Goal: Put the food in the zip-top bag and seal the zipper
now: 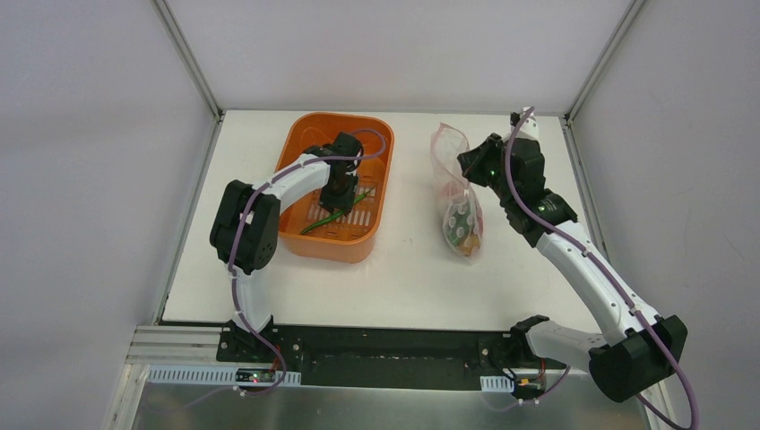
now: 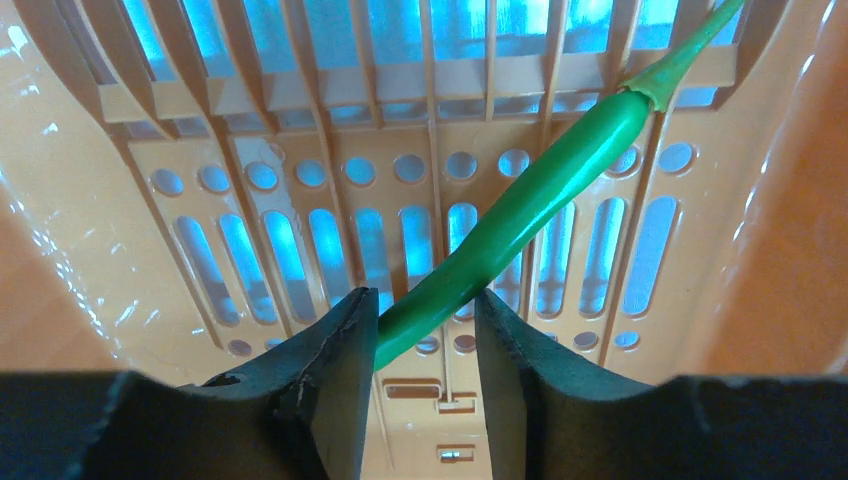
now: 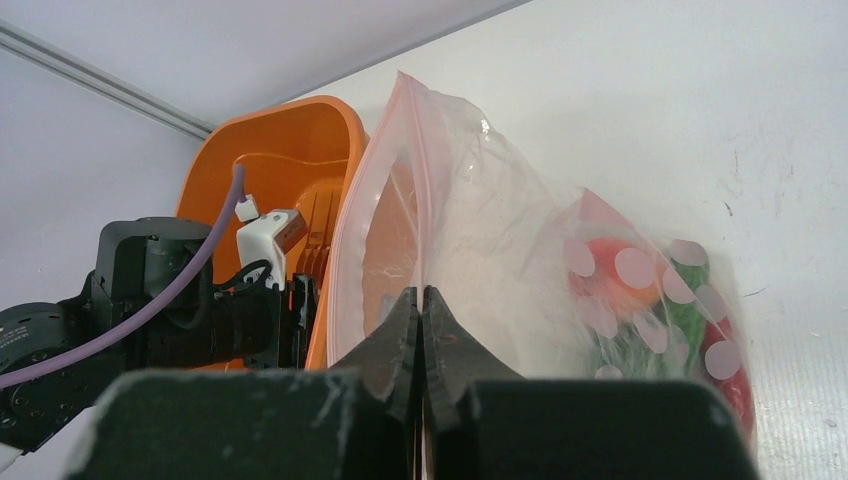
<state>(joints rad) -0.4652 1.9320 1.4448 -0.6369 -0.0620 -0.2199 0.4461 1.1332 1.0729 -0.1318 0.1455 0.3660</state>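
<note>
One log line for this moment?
left gripper: open astride slim green chili pepper in orange plastic tub | right gripper: shut on clear dotted zip-top bag, mouth open | red and green food inside

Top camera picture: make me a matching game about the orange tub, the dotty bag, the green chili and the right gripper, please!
Things:
1. orange tub
2. zip-top bag
3. green chili
4. right gripper

Places or states:
A. shut on the bag's edge
B. on the left part of the table
C. between the fingers of the left gripper
D. holds food already

Pairs: 1-B, 2-D, 3-C, 4-A
</note>
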